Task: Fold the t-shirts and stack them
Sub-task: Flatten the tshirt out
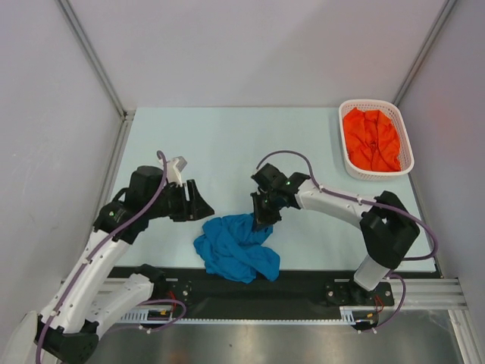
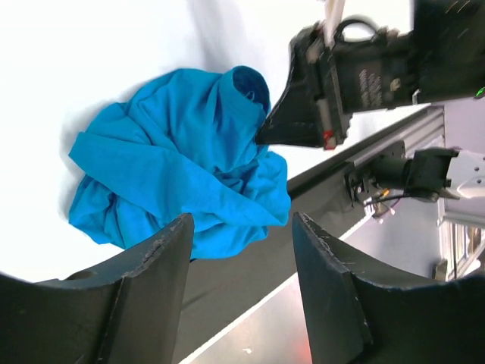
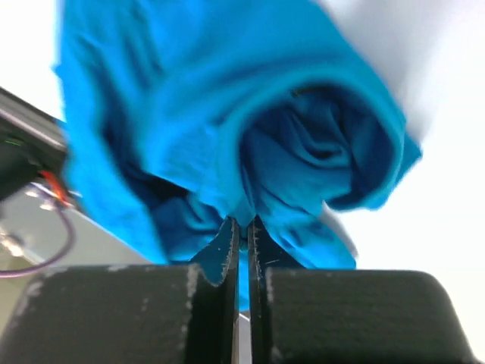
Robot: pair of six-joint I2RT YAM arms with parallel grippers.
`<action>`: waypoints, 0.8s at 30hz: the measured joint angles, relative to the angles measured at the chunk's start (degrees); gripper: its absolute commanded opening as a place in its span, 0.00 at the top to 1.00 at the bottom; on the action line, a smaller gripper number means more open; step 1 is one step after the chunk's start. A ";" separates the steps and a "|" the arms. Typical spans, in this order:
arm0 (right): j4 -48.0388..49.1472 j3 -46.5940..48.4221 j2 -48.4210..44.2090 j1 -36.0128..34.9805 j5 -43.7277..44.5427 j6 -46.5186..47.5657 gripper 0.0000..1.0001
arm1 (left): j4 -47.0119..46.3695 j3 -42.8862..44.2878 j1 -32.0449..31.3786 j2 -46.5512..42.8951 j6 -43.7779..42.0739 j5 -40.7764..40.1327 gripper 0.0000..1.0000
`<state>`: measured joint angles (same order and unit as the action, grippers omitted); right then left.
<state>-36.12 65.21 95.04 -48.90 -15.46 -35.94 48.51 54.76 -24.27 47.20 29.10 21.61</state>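
Left gripper (image 1: 201, 208): my 2 fingers wide, empty, just left of crumpled medium blue cloth t-shirt (image 1: 236, 249). Right gripper (image 1: 262, 221): fingers pinched on its upper fold. Far right, bright orange-red cloth t-shirt (image 1: 370, 140) bunched in white plastic lattice basket (image 1: 377, 175).

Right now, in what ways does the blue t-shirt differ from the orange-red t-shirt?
Colour: the blue t-shirt is medium blue, the orange-red t-shirt bright orange-red. Place: the blue t-shirt lies on the table near the arms; the orange-red t-shirt sits in the white basket at the far right. Handling: the right hand pinches the blue t-shirt; no hand touches the orange-red t-shirt. Both are crumpled, not folded.
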 measured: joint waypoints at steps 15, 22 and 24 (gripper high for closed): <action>0.76 14.86 -0.17 6.38 -13.46 4.24 0.30 | -4.11 -1.46 -1.57 0.09 3.45 -6.10 0.36; -8.44 2.82 -11.04 14.75 -5.64 9.68 0.37 | -8.37 -1.33 -12.66 16.50 4.90 -8.02 0.30; -8.76 -1.77 -12.90 14.80 -5.29 10.38 0.39 | -9.20 -1.20 -15.10 20.39 5.81 -8.04 0.27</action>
<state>-44.88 63.44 82.15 -34.11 -20.75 -25.56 39.31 53.56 -39.38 67.59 34.92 13.56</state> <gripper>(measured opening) 0.629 0.704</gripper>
